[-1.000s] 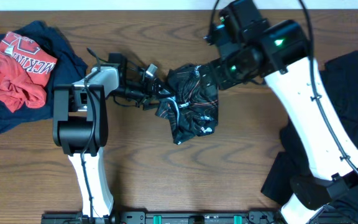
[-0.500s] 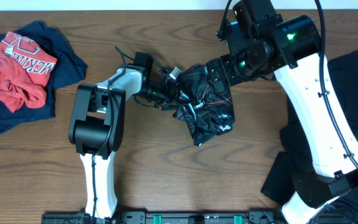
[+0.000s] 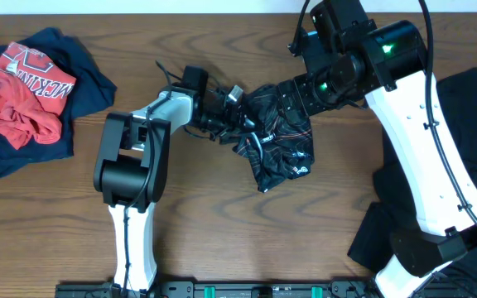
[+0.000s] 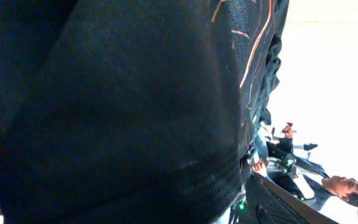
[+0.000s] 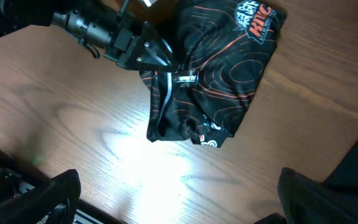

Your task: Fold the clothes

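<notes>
Brown wood-grain tabletop (image 3: 222, 240) carrying all items. Positions are given relative to the black cycling jersey with thin orange contour lines and small logos (image 3: 276, 141), which lies crumpled near the tabletop's middle. White-and-black right arm (image 3: 421, 157): rises from below and to the right of the jersey and extends over its upper right corner. Left arm, white with a black housing (image 3: 127, 165): stands left of the jersey and extends to its left edge. Plain black garment (image 3: 470, 116): well apart to the jersey's right, partly under the right arm. Navy garment (image 3: 85, 83) with a crumpled red printed shirt (image 3: 23, 91) lying on it: well apart to the jersey's left. Right gripper (image 5: 179, 174): above the jersey, jaws spread wide with nothing between them. Left gripper (image 5: 160, 59): at the jersey's bunched left edge, jaws part open at the fabric; dark cloth fills the left wrist view
</notes>
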`<state>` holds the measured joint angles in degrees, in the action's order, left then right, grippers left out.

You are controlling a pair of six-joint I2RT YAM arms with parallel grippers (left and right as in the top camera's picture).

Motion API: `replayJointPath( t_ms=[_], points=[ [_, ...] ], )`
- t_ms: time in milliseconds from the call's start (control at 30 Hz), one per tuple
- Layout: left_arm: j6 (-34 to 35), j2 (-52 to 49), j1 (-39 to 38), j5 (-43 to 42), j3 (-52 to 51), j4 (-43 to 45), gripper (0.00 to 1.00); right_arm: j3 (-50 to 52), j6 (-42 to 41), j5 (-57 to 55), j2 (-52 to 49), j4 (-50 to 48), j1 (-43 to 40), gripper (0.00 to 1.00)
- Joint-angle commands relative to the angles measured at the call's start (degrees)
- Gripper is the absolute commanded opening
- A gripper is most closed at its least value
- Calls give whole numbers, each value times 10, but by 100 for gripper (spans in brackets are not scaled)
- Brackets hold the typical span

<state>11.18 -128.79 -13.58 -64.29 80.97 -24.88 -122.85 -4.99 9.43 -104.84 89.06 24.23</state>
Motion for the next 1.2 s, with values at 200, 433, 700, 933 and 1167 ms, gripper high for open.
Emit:
replayJointPath(
  t_ms=[200, 433, 700, 933, 1167],
  points=[
    [42, -41, -20, 39, -5, 17, 50, -7, 4, 4, 6, 7, -3, 99],
    [105, -41, -20, 66, -5, 63, 6, -7, 8, 4, 6, 16, -3, 86],
    [174, -14, -17, 65, -5, 126, 6, -7, 10, -4, 6, 20, -3, 76],
    [174, 70, -17, 66, -5, 119, 6, -7, 10, -16, 6, 7, -3, 99],
    [153, 209, -16, 195, -5, 91, 6, -5, 7, -52, 5, -19, -3, 99]
  ],
)
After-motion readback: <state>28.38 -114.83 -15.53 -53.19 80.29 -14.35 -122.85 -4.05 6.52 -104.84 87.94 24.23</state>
